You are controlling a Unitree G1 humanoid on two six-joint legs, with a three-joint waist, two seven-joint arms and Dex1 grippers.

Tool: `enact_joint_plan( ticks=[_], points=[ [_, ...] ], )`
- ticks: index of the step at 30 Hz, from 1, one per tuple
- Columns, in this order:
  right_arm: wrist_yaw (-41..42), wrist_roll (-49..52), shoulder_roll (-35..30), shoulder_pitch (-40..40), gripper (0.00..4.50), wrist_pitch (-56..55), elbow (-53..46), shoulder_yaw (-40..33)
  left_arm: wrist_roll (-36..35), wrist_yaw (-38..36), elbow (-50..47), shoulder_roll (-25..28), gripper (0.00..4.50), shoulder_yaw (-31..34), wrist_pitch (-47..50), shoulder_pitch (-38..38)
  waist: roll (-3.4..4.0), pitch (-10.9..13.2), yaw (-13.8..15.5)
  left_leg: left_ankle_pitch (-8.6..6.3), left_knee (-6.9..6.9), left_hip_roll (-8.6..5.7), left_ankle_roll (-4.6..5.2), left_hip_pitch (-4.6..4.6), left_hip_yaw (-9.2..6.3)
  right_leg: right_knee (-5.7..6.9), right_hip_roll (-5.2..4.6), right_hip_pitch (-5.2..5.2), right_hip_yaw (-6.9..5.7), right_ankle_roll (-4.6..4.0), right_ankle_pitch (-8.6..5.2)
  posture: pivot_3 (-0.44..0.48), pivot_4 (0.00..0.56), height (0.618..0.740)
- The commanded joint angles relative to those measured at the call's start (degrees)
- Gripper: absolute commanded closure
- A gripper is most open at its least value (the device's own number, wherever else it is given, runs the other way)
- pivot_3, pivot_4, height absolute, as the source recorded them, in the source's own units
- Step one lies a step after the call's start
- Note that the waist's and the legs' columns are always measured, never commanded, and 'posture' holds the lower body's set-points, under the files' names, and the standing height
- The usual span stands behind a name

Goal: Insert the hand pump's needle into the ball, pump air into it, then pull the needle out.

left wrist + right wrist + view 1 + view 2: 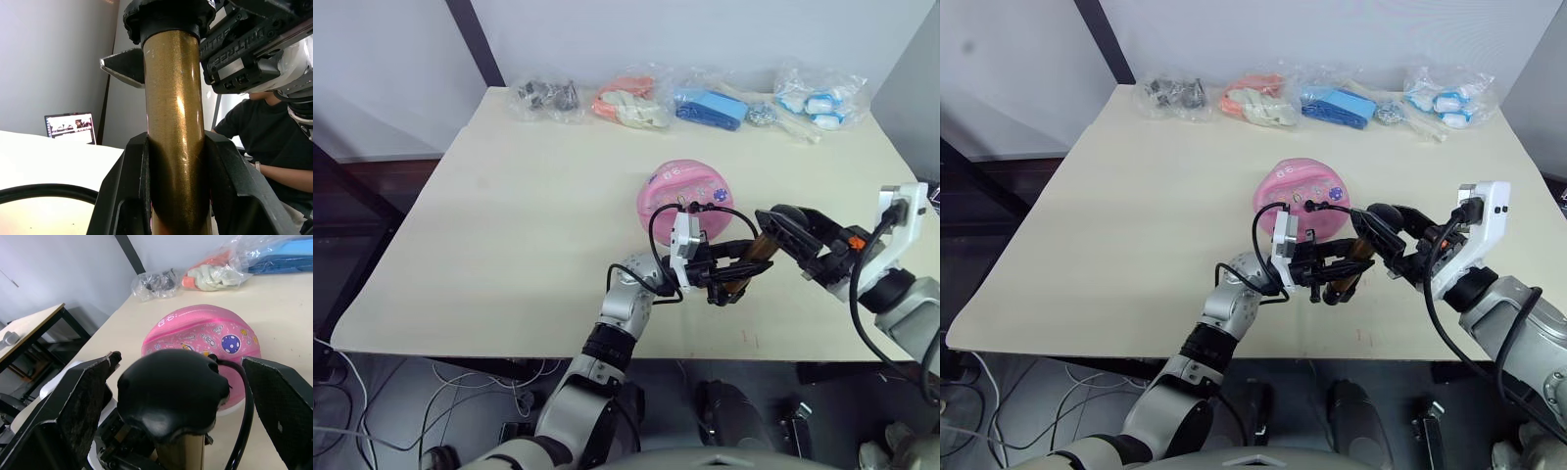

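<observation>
The pink ball [683, 192] sits dented on the table's middle. Just in front of it the hand pump [758, 251] stands tilted, and my left gripper [729, 277] is shut on its gold cylinder [176, 122]. The pump's thin black hose [654, 223] loops up to the ball's near top. The needle is too small to make out there. My right gripper [176, 396] is open, with one finger on each side of the pump's black top [168, 382] and a gap on both sides.
Several plastic bags [710, 106] of small items line the far edge of the cream table [509, 245]. In the left wrist view a person in a black shirt [264, 142] sits behind the arms, with a laptop [71, 126] on another table.
</observation>
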Motion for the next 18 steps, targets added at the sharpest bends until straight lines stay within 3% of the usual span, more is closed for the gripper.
enact_joint_plan(
  ticks=[1, 4, 9, 14, 16, 18],
  points=[
    [0.6, 0.1, 0.2, -0.8, 0.91, -0.4, -0.8, -0.6, -1.3, 0.2, -2.4, -0.7, 3.5, -0.2, -0.3, -0.9, 0.0, 0.0, 0.0, 0.0, 0.0, 0.0, 0.0, 0.0, 0.0, 0.0, 0.0, 0.0, 0.0, 0.0, 0.0, 0.0, 0.15, 0.74],
    [0.7, -0.1, 0.3, -0.9, 2.37, -0.2, -0.9, 0.0, -1.4, 0.4, -2.6, -0.8, 3.5, -0.2, -0.2, -0.8, 0.0, 0.0, 0.0, 0.0, 0.0, 0.0, 0.0, 0.0, 0.0, 0.0, 0.0, 0.0, 0.0, 0.0, 0.0, 0.0, 0.15, 0.74],
    [0.8, -0.3, 0.4, -1.3, 2.42, -0.1, -0.9, 0.3, -1.7, 0.2, -2.7, -0.6, 3.5, -0.3, 1.1, -0.9, 0.0, 0.0, 0.0, 0.0, 0.0, 0.0, 0.0, 0.0, 0.0, 0.0, 0.0, 0.0, 0.0, -0.01, -0.01, 0.0, 0.15, 0.74],
    [1.4, -1.0, -0.8, -1.9, 2.42, 0.7, -0.7, 0.0, -1.0, 1.4, -3.5, 0.9, 1.18, -0.2, 3.4, -1.0, 0.0, 0.0, 0.0, 0.0, 0.0, 0.0, 0.0, 0.0, 0.0, 0.0, 0.0, 0.0, 0.0, -0.01, -0.01, 0.0, 0.15, 0.74],
    [2.3, -1.9, -2.1, -2.8, 2.42, 1.5, -0.5, -0.3, 0.7, 3.2, -6.3, 4.1, 0.26, -0.3, 5.2, -0.9, 0.0, 0.0, -0.1, 0.0, 0.0, 0.01, 0.0, 0.0, -0.01, 0.0, 0.0, -0.01, -0.01, -0.01, -0.01, 0.0, 0.15, 0.74],
    [3.0, -2.1, -3.1, -3.8, 2.42, 2.2, -0.1, -0.6, 2.3, 4.4, -10.1, 7.9, 0.0, -0.9, 7.3, -0.2, 0.01, 0.0, -0.4, 0.0, -0.01, 0.01, 0.0, 0.0, 0.0, 0.0, 0.01, -0.03, 0.01, -0.03, -0.02, 0.0, 0.15, 0.74]
  ],
)
